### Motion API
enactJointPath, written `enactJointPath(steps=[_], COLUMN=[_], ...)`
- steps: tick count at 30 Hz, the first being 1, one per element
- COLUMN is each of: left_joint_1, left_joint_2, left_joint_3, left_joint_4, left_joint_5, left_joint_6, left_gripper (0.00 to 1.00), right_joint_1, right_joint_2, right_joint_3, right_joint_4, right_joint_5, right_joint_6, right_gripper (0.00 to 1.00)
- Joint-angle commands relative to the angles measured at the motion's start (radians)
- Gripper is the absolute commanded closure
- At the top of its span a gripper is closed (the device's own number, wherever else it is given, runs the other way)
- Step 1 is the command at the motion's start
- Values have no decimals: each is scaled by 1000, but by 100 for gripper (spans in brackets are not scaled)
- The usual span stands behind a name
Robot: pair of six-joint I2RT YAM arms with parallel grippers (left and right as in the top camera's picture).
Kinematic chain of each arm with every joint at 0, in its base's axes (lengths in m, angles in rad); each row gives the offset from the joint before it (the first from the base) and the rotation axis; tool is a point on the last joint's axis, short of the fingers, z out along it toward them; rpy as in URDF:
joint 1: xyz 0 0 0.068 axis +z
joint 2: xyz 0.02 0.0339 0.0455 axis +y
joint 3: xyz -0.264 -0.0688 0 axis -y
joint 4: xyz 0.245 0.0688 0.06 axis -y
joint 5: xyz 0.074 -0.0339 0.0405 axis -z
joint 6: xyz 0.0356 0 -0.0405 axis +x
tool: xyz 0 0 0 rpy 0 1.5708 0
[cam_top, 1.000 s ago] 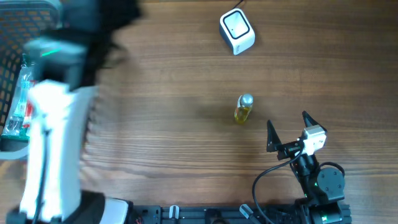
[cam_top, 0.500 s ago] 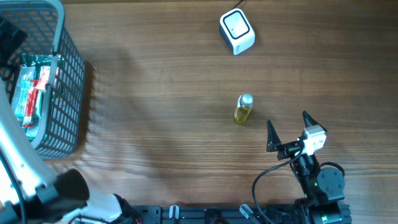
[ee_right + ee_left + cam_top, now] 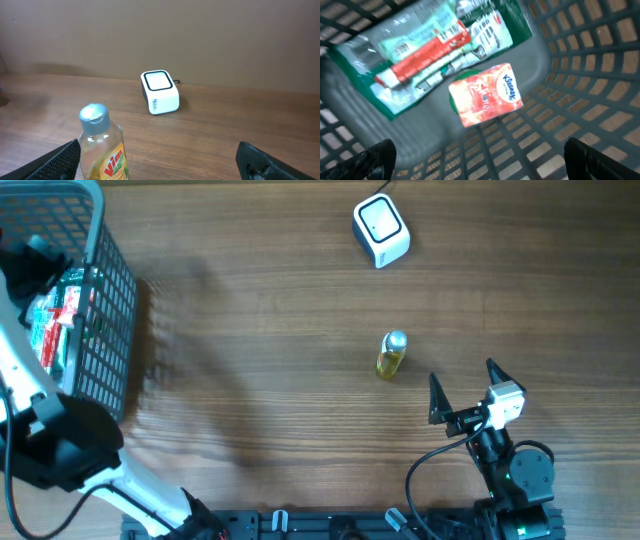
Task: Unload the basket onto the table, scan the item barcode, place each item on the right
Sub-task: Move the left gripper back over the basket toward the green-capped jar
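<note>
Place: a mock shop checkout set up on a robot test bench.
Surface: wood-grain table (image 3: 280,300), bare but for a few goods.
Scanner: a small white countertop barcode scanner (image 3: 381,230) with a cable, at the far edge of the table; the landmark.
Goods on the table: one small bottle (image 3: 391,356) of yellow liquid with a silver cap and a "Vim" label, nearer the arms than the scanner.
Basket: grey mesh shopping basket (image 3: 115,300), well to the left of the scanner.
Basket contents: a red Kleenex tissue pack (image 3: 486,95) and a green packet (image 3: 420,45) of wrapped goods.
Backdrop: plain beige wall (image 3: 200,30) behind the scanner.
Lab signs: left arm (image 3: 60,445) and right arm (image 3: 520,470) mounted on the table edge opposite the scanner.
</note>
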Motion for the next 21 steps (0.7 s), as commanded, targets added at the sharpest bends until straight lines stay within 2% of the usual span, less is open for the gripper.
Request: enactJointPath(steps=[1, 21], left_joint_1=[2, 2], left_joint_2=[32, 34], left_joint_3=[-11, -340], left_joint_4=[-9, 259], left_joint_5=[38, 37], left_joint_6=[12, 11], left_gripper=[0, 0], right_joint_1=[-5, -5], right_joint_2=[-2, -2], right_joint_3=[-1, -1], right_joint_4=[2, 2], right_joint_5=[13, 13], right_joint_6=[6, 6], right_gripper=[0, 0])
